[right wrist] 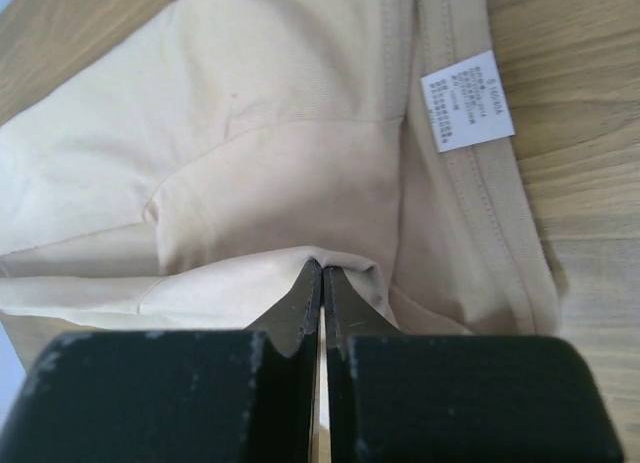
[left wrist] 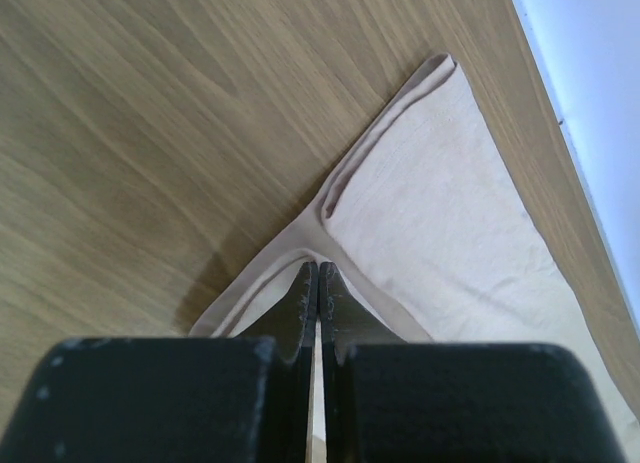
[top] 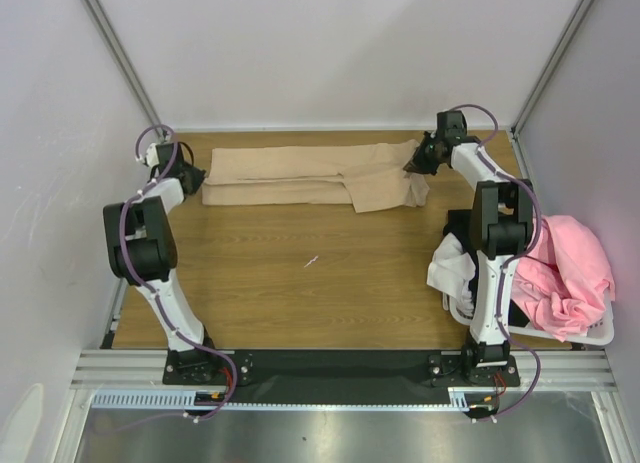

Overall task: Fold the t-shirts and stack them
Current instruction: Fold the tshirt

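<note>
From above, the beige t-shirt [top: 300, 178] lies stretched in a long folded strip along the far edge of the table [top: 300, 293], with the left gripper [top: 193, 179] at its left end and the right gripper [top: 415, 165] at its right end. Only this view shows the white basket [top: 590, 335] at the right, holding a pink t-shirt [top: 565, 268], with a white t-shirt [top: 448, 268] spilling over its left side. The wrist views add the grips: both pairs of fingers are clenched on beige cloth, the left on a hemmed corner, the right on a fold near the collar. Beside that fold a white label [right wrist: 467, 100] carries print too small to read
</note>
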`<state>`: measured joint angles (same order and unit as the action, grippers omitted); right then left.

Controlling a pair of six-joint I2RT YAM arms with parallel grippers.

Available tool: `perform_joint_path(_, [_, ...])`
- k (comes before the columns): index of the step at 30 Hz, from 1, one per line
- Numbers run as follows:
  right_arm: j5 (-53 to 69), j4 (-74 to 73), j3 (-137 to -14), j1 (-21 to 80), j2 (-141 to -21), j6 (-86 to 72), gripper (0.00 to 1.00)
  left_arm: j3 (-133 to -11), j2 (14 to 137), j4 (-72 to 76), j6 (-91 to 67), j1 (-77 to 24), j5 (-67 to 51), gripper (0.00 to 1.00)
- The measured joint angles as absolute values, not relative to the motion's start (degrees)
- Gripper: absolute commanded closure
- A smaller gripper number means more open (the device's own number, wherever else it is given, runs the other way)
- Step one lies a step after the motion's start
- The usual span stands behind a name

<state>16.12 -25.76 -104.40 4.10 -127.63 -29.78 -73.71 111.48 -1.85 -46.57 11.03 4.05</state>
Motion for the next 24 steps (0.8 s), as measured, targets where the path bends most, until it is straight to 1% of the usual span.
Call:
perform_joint_path(9, [17.9,-26.4,-107.0,2.0,-130.6,-29.7,1.0,-78.3,115.7,-2.3,-46.6,9.8,4.7,1.0])
perform_joint_path(18, [19.9,-27.6,-114.5,1.5,-135.4,-28.2,1.0,-83.5,119.3,-3.7,-46.5,9.1,6.4,1.0])
perform_joint_path(24, [20.4,-28.7,-115.0,1.5,-137.3,-27.3,1.0,-85.3,120.9,-4.0,-46.5,9.0,6.5,1.0])
